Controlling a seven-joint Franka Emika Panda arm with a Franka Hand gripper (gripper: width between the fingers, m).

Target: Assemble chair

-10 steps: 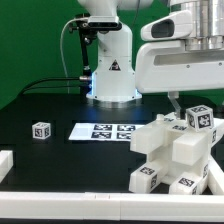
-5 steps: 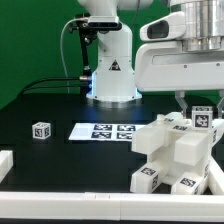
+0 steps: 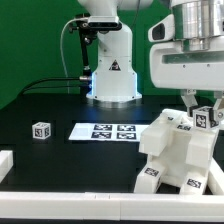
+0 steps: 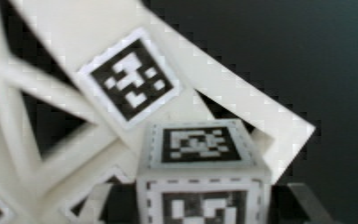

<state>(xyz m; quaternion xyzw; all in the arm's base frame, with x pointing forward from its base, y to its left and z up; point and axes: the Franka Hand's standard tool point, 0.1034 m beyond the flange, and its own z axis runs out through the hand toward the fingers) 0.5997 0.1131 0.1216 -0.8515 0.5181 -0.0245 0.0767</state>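
The chair (image 3: 178, 152) is a cluster of matte white blocky pieces with black-and-white tags at the exterior view's right, on the black table. My gripper (image 3: 203, 118) hangs over its upper right part. Its dark fingers (image 4: 119, 204) stand on both sides of a small tagged white chair piece (image 4: 202, 178), touching it. A larger tagged chair plate (image 4: 140, 80) lies behind that piece in the wrist view. A small loose tagged cube (image 3: 41, 130) sits apart at the exterior view's left.
The marker board (image 3: 105, 131) lies flat mid-table in front of the robot base (image 3: 110, 75). A white rail (image 3: 60, 201) runs along the table's near edge, with a white block (image 3: 5, 162) at its left end.
The gripper has stayed in place and closed on the tagged piece. The chair cluster has shifted and tilted.
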